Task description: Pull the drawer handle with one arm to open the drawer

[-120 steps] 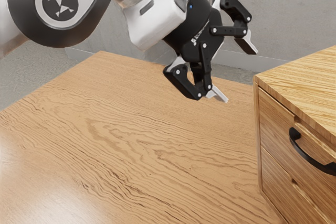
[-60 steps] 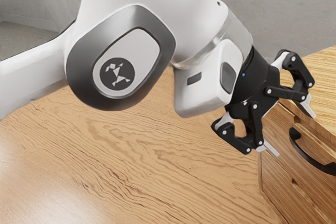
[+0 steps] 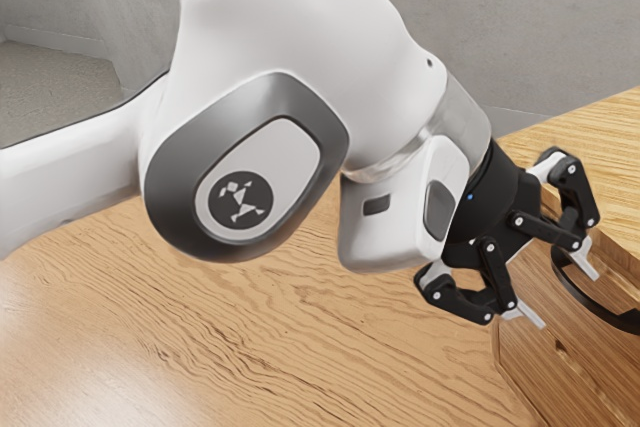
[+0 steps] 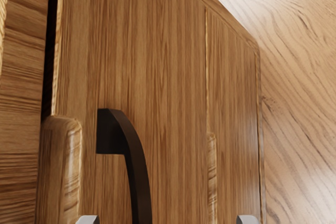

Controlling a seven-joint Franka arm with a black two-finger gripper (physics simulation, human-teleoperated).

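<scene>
Pincer [image 3: 562, 295] is hovering with fingers spread wide at the drawer front [image 4: 173, 77], the black handle [image 4: 121, 135] lying just ahead between the fingertips, its long axis running across the gap, apparently untouched on either side.

Drawer [image 4: 173, 77] had a light, oak-grained wooden front, standing upright. Handle [image 4: 132, 166] was a black curved bar, standing off the front and fixed near its upper edge.

No words, letters or numbers can be read. The one sign is a white angular emblem [image 3: 238, 198] of small linked shapes, printed on a dark round disc [image 3: 214, 217] in the grey joint cap [image 3: 300, 132] of the white arm [image 3: 300, 37].
</scene>
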